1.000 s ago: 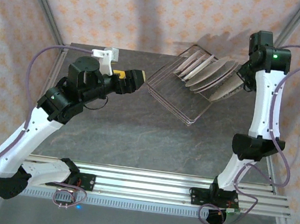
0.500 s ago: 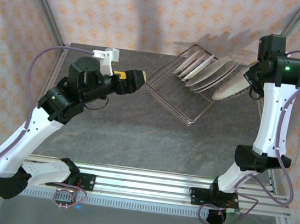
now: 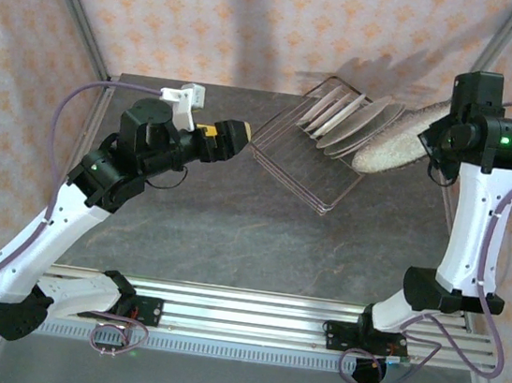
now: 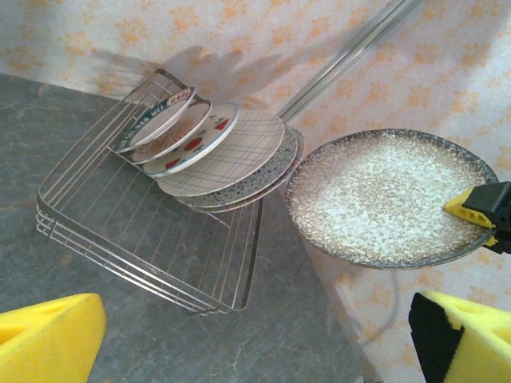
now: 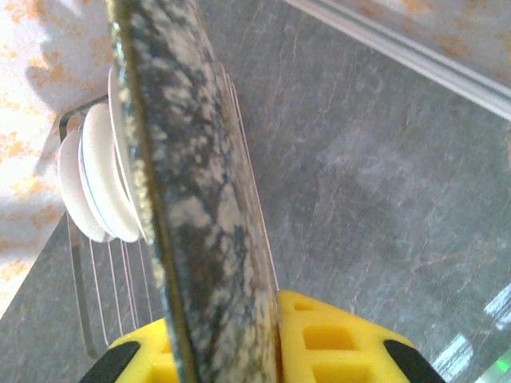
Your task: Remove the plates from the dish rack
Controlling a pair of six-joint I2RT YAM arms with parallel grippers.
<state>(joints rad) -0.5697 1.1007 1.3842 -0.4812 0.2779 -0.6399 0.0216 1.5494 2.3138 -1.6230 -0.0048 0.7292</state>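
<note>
Observed speckled beige plate [image 4: 383, 199] aloft, tilted face-up, just right of square wire dish rack [image 4: 144, 231]; other plates [image 4: 223, 148], plaid, red-shaped, floral, leaning overlapped on edge at rack's far side.

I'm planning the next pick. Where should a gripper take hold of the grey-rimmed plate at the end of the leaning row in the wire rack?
Grip the grey-rimmed round plate by its raised rim, which overhangs the edge of the silvery wire dish rack. Come from the right arm's side. The row leans that way, so probably only this plate's outer face is free for a finger.
</note>
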